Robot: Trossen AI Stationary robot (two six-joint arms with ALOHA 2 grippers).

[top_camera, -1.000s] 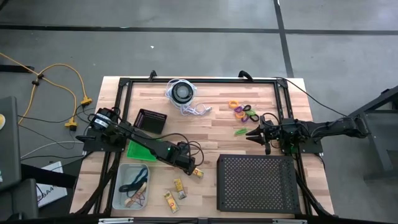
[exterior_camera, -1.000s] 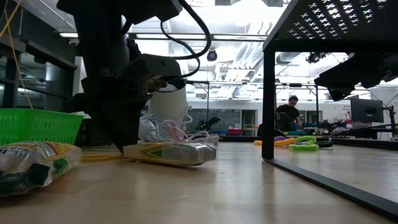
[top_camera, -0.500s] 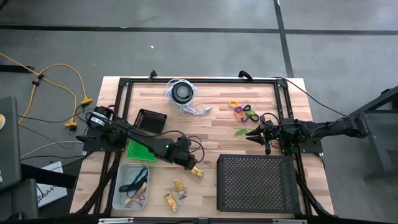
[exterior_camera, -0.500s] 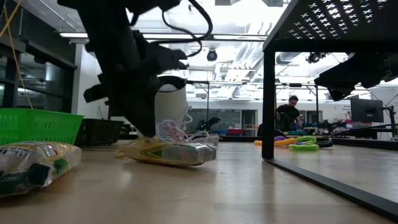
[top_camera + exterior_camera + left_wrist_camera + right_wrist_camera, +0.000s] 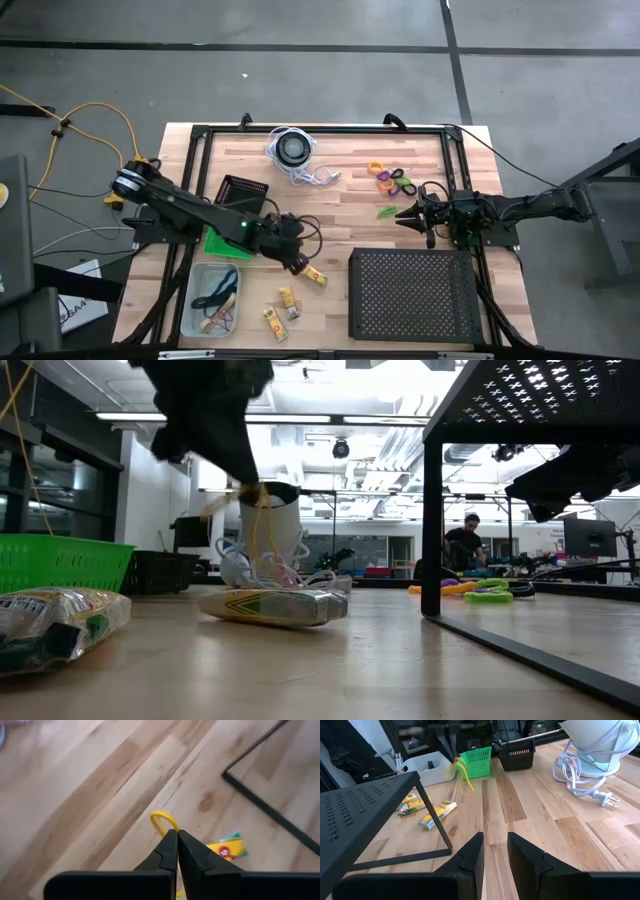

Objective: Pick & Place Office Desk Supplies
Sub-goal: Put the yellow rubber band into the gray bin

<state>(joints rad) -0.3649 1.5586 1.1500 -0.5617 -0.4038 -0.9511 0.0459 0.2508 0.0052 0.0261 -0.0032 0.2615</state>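
The left gripper is pinched fully together on a yellow rubber band, holding the loop in the air just beside the yellow packet on the table, presumably so it can be carried to the clear bin near that packet. The right gripper waits well beyond the packet, slightly open and holding nothing, near the coloured rings.

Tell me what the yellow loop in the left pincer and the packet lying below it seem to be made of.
The yellow loop, pinched in the shut left pincer, looks like thin rubber: it hangs limp and curved. The packet looks like glossy printed plastic film, with crinkled, shiny ends.
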